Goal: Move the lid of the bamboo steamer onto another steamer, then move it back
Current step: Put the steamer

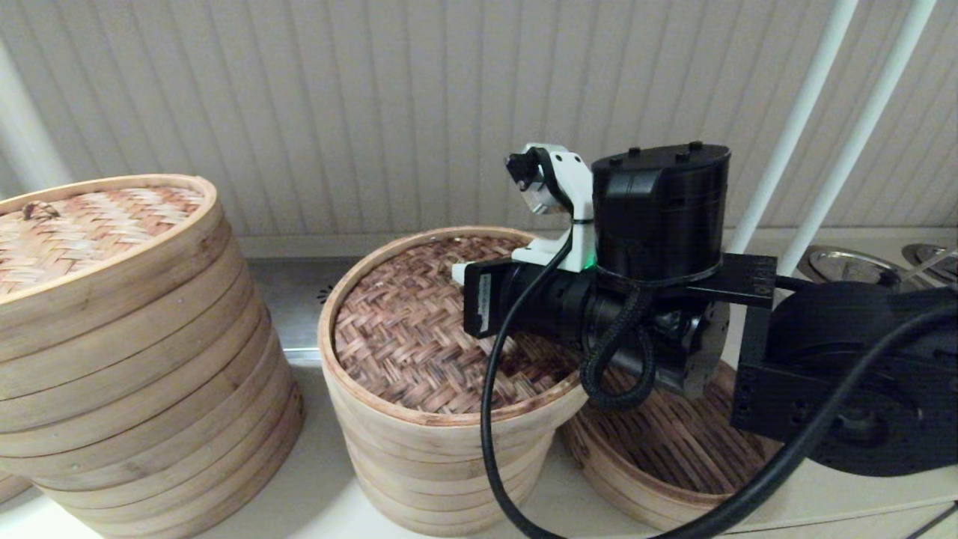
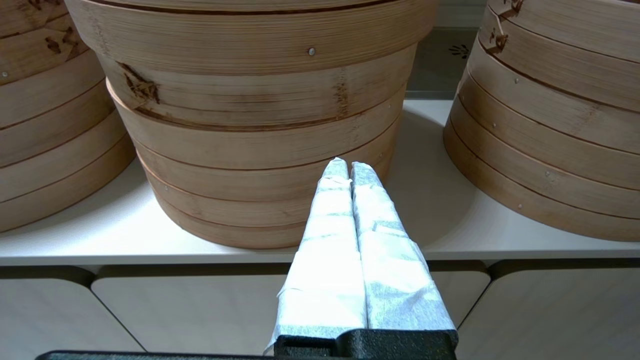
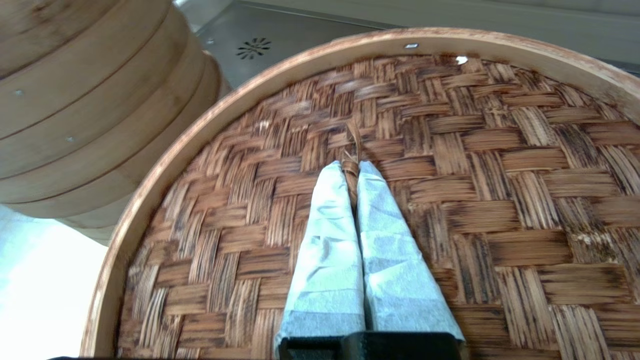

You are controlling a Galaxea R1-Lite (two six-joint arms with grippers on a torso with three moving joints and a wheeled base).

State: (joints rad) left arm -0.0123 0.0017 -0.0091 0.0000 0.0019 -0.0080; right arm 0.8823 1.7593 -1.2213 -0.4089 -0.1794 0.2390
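Right hand (image 3: 351,167) is closed on a small loop at the middle of the lid (image 1: 419,329), which is held just over the middle stack (image 1: 426,457). Beside it, the shallow steamer (image 1: 666,449) lies on the table (image 1: 314,486). Left hand (image 2: 349,167) is closed on nothing, low before the table.

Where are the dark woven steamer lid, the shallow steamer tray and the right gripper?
bamboo steamer lid (image 1: 404,337), head view, on its woven top.
shallow steamer tray (image 1: 673,442), head view, on its slatted bottom.
right gripper (image 3: 351,170), right wrist view, between its fingertips, at the lid's small loop.
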